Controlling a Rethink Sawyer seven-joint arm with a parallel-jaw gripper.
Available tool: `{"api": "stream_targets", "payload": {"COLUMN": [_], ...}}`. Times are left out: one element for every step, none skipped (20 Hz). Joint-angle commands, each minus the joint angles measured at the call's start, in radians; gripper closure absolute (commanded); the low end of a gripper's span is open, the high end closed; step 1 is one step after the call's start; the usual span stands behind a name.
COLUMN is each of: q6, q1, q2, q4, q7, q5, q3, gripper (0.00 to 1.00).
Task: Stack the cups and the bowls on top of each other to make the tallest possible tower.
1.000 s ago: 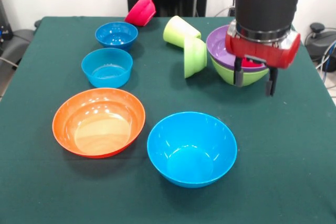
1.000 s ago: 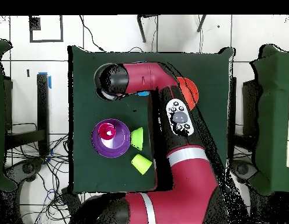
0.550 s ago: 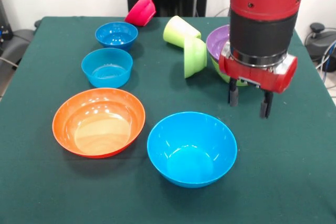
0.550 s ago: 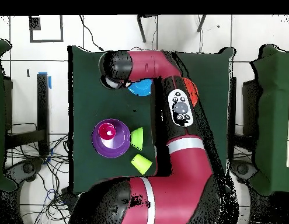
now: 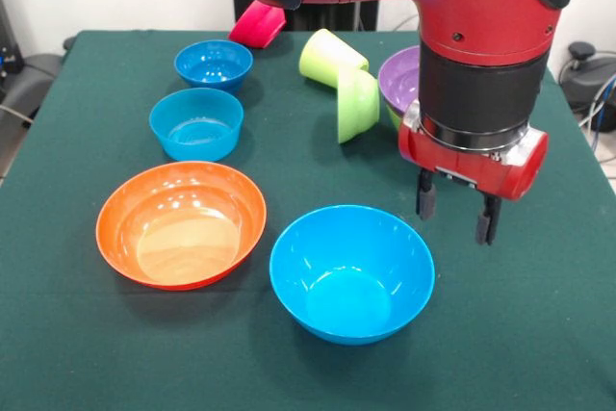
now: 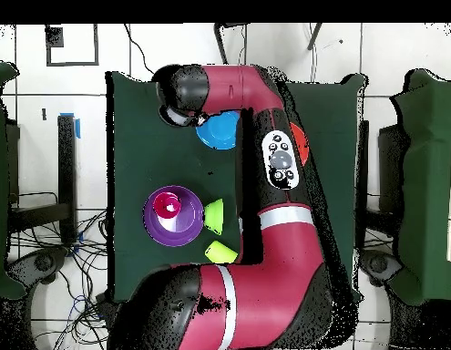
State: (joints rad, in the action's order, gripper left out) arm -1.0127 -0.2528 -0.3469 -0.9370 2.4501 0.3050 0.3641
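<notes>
My gripper [image 5: 453, 217] hangs open and empty just right of the large light blue bowl [image 5: 351, 271], well above the cloth. Behind my arm stands the tower: a purple bowl [image 5: 397, 79] nested in a lime green bowl [image 5: 393, 115], mostly hidden in the front view. From overhead the purple bowl [image 6: 174, 217] holds the red cup [image 6: 171, 210]. A lime green cup [image 5: 329, 57] and a small lime green bowl [image 5: 357, 103] lie on their sides beside the tower. On the left stand the orange bowl [image 5: 181, 223], a small light blue bowl [image 5: 196, 122] and a dark blue bowl [image 5: 214, 64]. A pink-red bowl [image 5: 258, 24] sits tilted at the far edge.
The green cloth table [image 5: 539, 334] carries everything. My red arm [image 6: 283, 173] stretches across it and covers most of the orange bowl and the small bowls in the overhead view.
My gripper has drawn away from the tower toward the table's near side, coming down beside the large light blue bowl. It stays open. No bowl or cup has moved.
</notes>
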Motion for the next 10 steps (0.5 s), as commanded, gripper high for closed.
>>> {"api": "stream_targets", "payload": {"q6": [-0.093, -0.095, -0.094, -0.095, -0.095, -0.094, -0.095, -0.096, -0.096, -0.093], "q1": [0.012, 0.01, 0.007, 0.004, 0.001, -0.002, -0.005, -0.011, -0.017, -0.024], "q2": [0.015, 0.011, 0.007, 0.004, 0.001, -0.003, -0.007, -0.014, -0.022, -0.032], "q4": [0.037, 0.03, 0.023, 0.018, 0.014, 0.006, 0.0, -0.016, -0.032, -0.05], "q7": [-0.212, -0.213, -0.219, -0.224, -0.229, -0.229, -0.232, -0.233, -0.235, -0.24], "q5": [0.068, 0.069, 0.069, 0.069, 0.069, 0.067, 0.065, 0.06, 0.054, 0.05], "q3": [0.002, -0.003, -0.003, -0.004, -0.005, -0.005, -0.005, -0.004, -0.004, -0.002], "gripper": [0.0, 0.0, 0.0, 0.0, 0.0, 0.0, 0.0, 0.0, 0.0, 0.0]}}
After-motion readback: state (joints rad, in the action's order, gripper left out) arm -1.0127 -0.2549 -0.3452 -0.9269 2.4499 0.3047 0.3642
